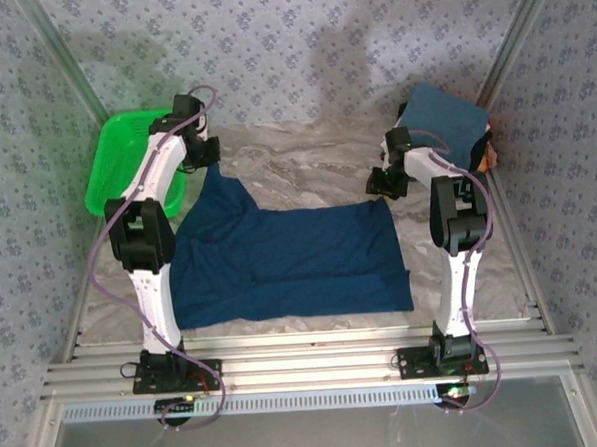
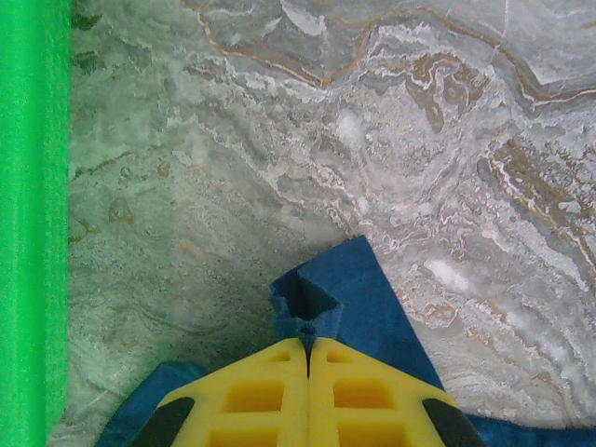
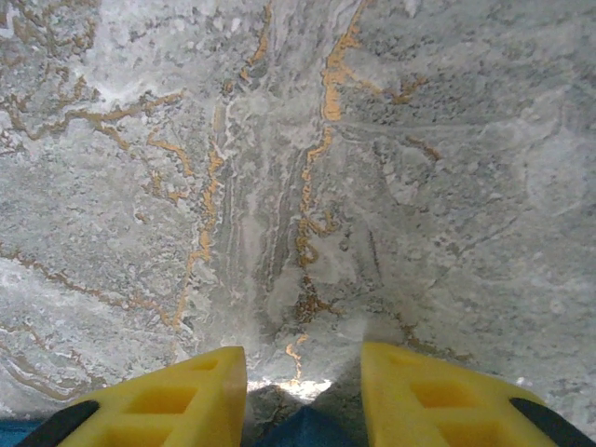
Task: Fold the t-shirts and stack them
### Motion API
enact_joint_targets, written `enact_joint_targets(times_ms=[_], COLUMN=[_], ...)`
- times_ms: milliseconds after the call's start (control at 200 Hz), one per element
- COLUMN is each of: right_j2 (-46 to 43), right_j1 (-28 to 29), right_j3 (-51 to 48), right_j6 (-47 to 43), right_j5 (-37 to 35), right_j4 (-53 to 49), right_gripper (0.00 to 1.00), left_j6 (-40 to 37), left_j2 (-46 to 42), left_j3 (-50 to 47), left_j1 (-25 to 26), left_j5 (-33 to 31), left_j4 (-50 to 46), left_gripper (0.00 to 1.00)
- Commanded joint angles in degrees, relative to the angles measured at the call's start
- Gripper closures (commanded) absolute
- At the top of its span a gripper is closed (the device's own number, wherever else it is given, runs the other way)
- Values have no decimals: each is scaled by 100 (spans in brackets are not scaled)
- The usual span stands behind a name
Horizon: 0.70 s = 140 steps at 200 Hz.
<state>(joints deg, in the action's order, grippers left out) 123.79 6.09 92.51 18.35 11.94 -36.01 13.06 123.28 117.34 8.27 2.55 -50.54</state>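
A blue t-shirt (image 1: 291,264) lies spread flat in the middle of the marble table. My left gripper (image 1: 200,157) is at its far left corner, by the basket. In the left wrist view the yellow fingers (image 2: 372,391) are shut on a bunched corner of the blue cloth (image 2: 358,293), jaws pressed together. My right gripper (image 1: 385,184) hovers at the shirt's far right corner. Its jaws stand apart over the marble, and a tip of blue cloth (image 3: 303,430) shows low between the fingers (image 3: 186,391). A folded stack of t-shirts (image 1: 451,120), teal-blue on top, sits at the back right.
A bright green mesh basket (image 1: 125,157) stands at the back left, its wall (image 2: 33,223) close to my left gripper. Orange-red and dark cloth edges (image 1: 490,155) peek from under the stack. Metal frame rails (image 1: 306,358) run along the near edge.
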Motion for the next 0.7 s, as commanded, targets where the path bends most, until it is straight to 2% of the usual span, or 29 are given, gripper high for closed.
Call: enact_joint_targets(times_ms=[0, 220, 370, 425, 575, 695], right_j2=[156, -10, -89, -107, -195, -262], right_j1=[93, 60, 39, 24, -58, -133], right_j3=[-4, -75, -91, -106, -207, -306], right_j6=[-44, 16, 20, 17, -16, -66], right_j5=[182, 71, 71, 84, 128, 210], right_j4=[-139, -108, -133, -141, -128, -120], right_gripper=[65, 82, 87, 86, 70, 67], left_j6=[-40, -21, -14, -9, -5, 6], left_j2=[-353, -531, -672, -717, -795, -854], left_j3=[-78, -270, -410, -463, -528, -742], left_j1=[-76, -223, -330, -356, -371, -372], left_j5=[123, 128, 146, 158, 176, 176], left_j4=[81, 141, 184, 195, 220, 260], left_gripper=[100, 100, 100, 100, 100, 100])
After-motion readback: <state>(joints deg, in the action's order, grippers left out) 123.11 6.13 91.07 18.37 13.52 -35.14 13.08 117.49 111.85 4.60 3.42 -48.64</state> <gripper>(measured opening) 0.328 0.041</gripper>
